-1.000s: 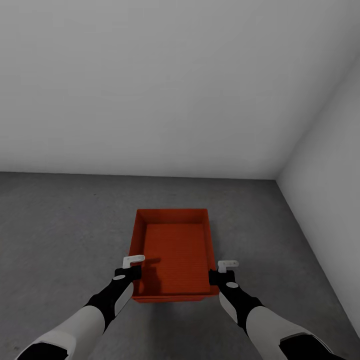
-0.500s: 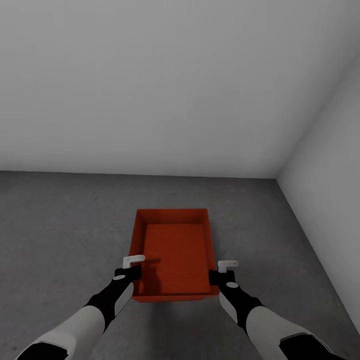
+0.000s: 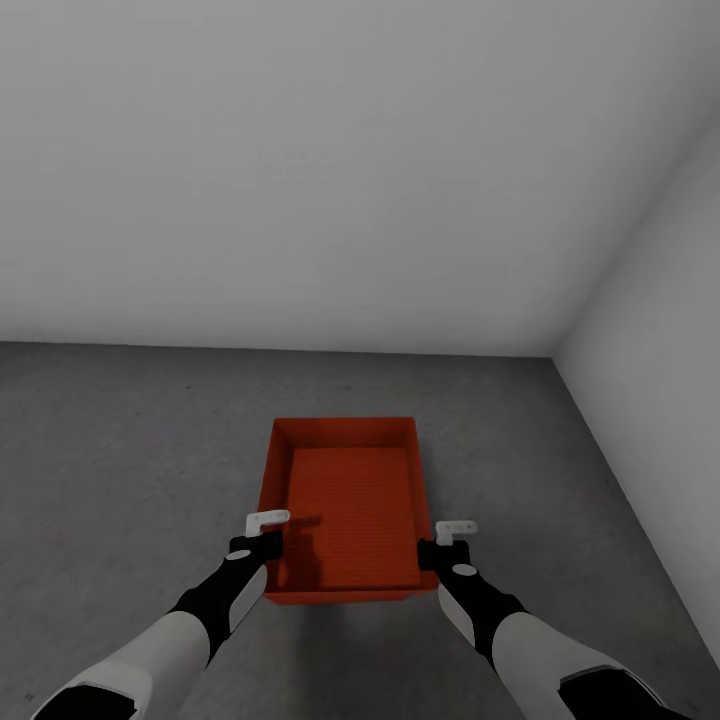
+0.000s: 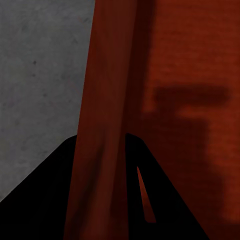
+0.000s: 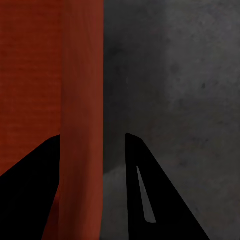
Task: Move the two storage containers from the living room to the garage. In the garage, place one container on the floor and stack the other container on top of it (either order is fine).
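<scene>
One orange-red storage container [image 3: 350, 495] sits open side up over the dark grey concrete floor [image 3: 120, 450] of the garage, straight ahead of me. My left gripper [image 3: 266, 548] straddles its left wall near the front corner; in the left wrist view the fingers of that gripper [image 4: 100, 137] stand on either side of the storage container's wall [image 4: 102, 100]. My right gripper [image 3: 432, 553] straddles the right wall. In the right wrist view that gripper [image 5: 92, 135] has one finger against the wall [image 5: 80, 75] and a visible gap at the other. I cannot tell if the container touches the floor.
A plain white back wall [image 3: 300, 200] stands beyond the container. A white side wall [image 3: 665, 340] runs along the right and meets it in a corner. Bare concrete stretches to the left and behind the container.
</scene>
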You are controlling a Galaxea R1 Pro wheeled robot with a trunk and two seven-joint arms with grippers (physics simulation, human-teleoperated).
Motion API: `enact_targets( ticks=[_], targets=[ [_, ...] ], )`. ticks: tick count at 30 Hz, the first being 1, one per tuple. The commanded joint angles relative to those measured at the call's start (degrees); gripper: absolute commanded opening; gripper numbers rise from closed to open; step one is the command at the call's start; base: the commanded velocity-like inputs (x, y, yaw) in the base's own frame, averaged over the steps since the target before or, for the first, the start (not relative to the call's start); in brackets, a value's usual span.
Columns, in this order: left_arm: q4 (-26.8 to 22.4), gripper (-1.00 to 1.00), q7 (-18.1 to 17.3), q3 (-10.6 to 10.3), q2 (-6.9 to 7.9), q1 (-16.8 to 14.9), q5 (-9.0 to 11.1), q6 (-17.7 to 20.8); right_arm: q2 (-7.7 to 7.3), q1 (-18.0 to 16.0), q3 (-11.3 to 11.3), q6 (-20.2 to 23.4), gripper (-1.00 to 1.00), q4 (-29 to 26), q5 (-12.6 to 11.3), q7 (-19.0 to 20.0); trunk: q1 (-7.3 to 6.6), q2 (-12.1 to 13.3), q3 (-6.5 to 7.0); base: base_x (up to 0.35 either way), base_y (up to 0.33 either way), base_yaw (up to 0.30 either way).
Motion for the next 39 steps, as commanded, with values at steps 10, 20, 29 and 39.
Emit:
enact_targets(
  ticks=[10,20,29,39],
  targets=[
    [-0.2,-1.0,0.9,0.6,0.24,-0.1,-0.9,-2.7,-0.06,0.0,0.3,-0.3,-1.0,0.4,-0.9,-0.3,-0.01,0.0,-0.03,0.011,0.025,0.0],
    [-0.2,-1.0,1.0,0.6,0.22,-0.1,-0.9,-2.7,-0.06,0.0,0.3,-0.3,-1.0,0.4,-0.9,-0.3,-0.01,0.0,-0.03,0.023,0.061,0.0],
    [-0.2,-1.0,1.0,0.6,0.25,-0.1,-0.9,-2.7,-0.06,0.0,0.3,-0.3,-1.0,0.4,-0.9,-0.3,-0.01,0.0,-0.03,0.0,0.001,0.0],
    [-0.2,-1.0,0.9,0.5,0.17,-0.1,-0.9,-2.7,-0.06,0.0,0.3,-0.3,-1.0,0.4,-0.9,-0.3,-0.01,0.0,-0.03,0.0,0.029,0.0]
  ],
)
